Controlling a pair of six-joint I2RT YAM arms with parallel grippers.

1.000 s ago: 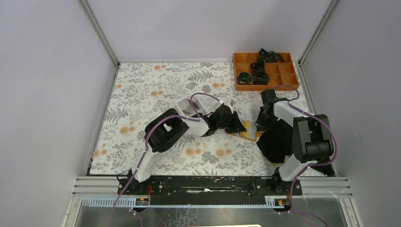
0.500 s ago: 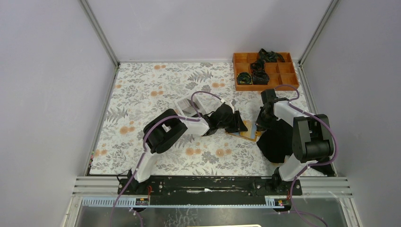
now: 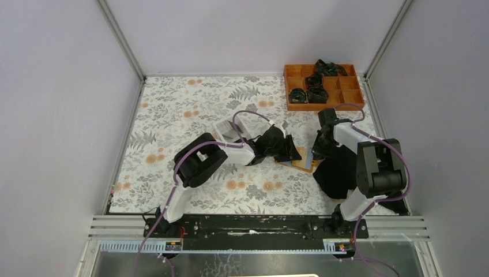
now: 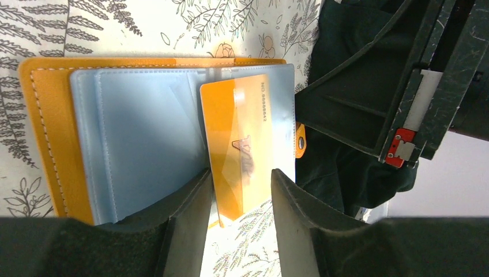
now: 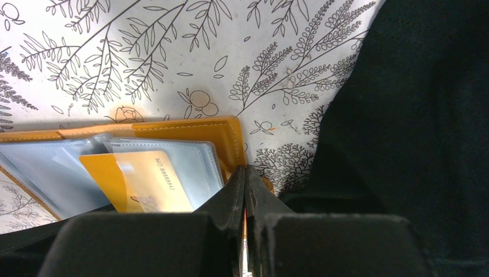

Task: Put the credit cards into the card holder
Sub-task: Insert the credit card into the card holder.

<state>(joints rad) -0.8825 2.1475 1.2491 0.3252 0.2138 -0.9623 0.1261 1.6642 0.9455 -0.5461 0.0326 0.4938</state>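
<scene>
The card holder [image 4: 52, 133] lies open on the flowered table, orange with pale blue sleeves [image 5: 196, 130]. An orange credit card [image 4: 236, 138] sits partly inside a right-hand sleeve, its near end sticking out past the holder's edge. My left gripper [image 4: 239, 176] is open, one finger on each side of that end without clamping it. My right gripper [image 5: 245, 170] is shut, its tips pressed down on the holder's right edge by the clasp tab. From above, both grippers [image 3: 291, 153] [image 3: 316, 154] meet over the holder [image 3: 301, 164]. No other cards show.
A black cloth [image 3: 337, 170] lies right of the holder, under the right arm [image 5: 415, 115]. An orange compartment tray [image 3: 352, 95] with dark items stands at the back right. A white box [image 3: 226, 128] sits behind the left arm.
My left gripper's jaws have opened off the card, and the gripper has risen slightly. The right arm has stayed put.
</scene>
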